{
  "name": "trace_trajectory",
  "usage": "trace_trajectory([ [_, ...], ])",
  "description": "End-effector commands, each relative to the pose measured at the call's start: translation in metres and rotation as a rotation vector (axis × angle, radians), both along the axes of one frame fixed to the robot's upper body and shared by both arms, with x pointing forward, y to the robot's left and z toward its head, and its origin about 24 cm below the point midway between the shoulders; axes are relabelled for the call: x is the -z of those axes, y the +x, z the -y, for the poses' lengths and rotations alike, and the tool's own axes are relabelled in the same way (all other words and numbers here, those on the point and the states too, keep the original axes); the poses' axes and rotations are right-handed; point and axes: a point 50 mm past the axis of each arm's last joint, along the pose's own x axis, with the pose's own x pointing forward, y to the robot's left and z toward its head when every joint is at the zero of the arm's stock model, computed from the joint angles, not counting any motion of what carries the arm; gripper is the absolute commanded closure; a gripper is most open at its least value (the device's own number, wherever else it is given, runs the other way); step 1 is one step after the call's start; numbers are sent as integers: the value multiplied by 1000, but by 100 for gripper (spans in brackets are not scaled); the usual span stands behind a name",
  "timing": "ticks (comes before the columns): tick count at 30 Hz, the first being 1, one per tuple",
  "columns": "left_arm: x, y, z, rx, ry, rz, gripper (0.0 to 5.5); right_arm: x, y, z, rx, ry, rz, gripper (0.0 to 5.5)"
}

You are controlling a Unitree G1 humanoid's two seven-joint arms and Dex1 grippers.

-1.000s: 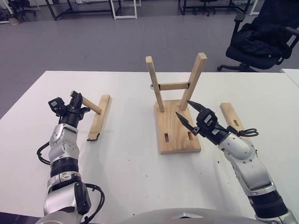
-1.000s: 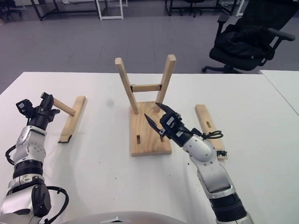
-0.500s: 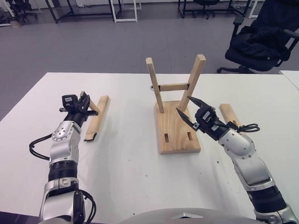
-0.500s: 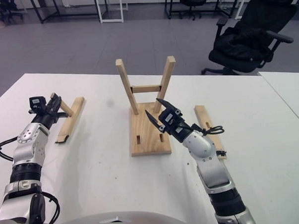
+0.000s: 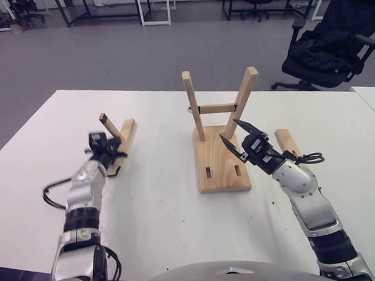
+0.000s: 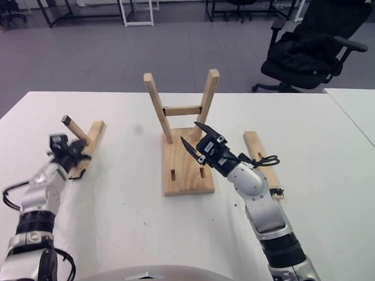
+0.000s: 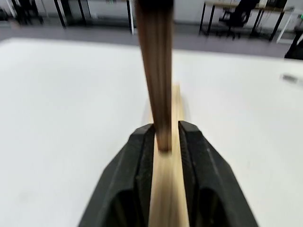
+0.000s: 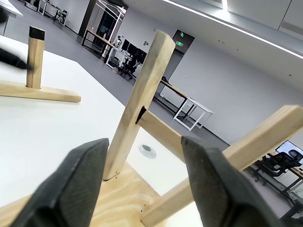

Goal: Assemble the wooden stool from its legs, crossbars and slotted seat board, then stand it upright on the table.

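The slotted seat board (image 5: 223,167) lies flat mid-table with two legs (image 5: 194,106) (image 5: 243,101) standing in it, joined by a crossbar (image 5: 218,108). My right gripper (image 5: 230,136) hovers open just in front of the right-hand leg, holding nothing. In its wrist view its fingers (image 8: 85,179) frame the nearer leg (image 8: 137,104). On the left a third leg (image 5: 123,140) lies on the table, its own crossbar (image 5: 108,125) sticking up. My left gripper (image 5: 104,151) is shut on that crossbar (image 7: 158,71) at its base. A fourth leg (image 5: 288,143) lies to the right of the board.
The white table (image 5: 165,210) has bare room in front of the seat board and between the two arms. A cable loops off each wrist. Office chairs (image 5: 332,41) and desk frames stand on the floor beyond the far edge.
My left gripper has drawn nearer and turned, while the left leg's crossbar still points upward as before. The right gripper has barely shifted and stays open.
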Motion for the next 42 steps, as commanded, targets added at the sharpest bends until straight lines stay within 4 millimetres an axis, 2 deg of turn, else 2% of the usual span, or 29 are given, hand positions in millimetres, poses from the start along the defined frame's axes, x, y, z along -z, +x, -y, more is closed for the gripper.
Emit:
trace_trajectory([
  [1,-17,5,-1,28,58,26,393,-3,1,-2,-5,10,12,266],
  [10,-30,-13,-7,115,153,-122,275,0,-4,-2,22,26,1,266],
  [13,-22,-17,-5,128,132,-188,213,2,-5,-6,22,33,-5,266],
  [15,0,-21,-6,130,168,-265,253,2,-4,-7,17,30,-4,266],
  [17,10,-24,-8,144,209,-313,293,2,-3,-8,19,29,-3,266],
  [19,15,-28,-13,154,240,-349,316,1,-3,-10,16,33,-4,266],
  [20,16,-29,-15,156,248,-357,344,1,-3,-10,15,34,-4,266],
  [22,12,-27,-17,156,270,-328,349,2,-4,-11,17,36,-4,266],
  [25,-9,-17,-10,178,252,-170,349,2,-3,-10,21,34,-5,266],
  [27,-36,-11,-4,212,188,6,349,-3,2,-5,39,83,-15,266],
  [29,-81,-13,8,326,39,242,349,-28,15,3,46,328,-78,266],
  [31,-123,-24,18,458,-25,413,349,-65,25,1,-71,587,-137,266],
  [35,-171,-38,52,680,-20,553,349,-133,44,-23,-313,854,-224,266],
  [38,-180,-41,80,819,-9,558,349,-163,51,-44,-413,962,-328,266],
  [42,-174,-41,96,897,51,515,349,-173,51,-60,-451,1044,-484,266],
])
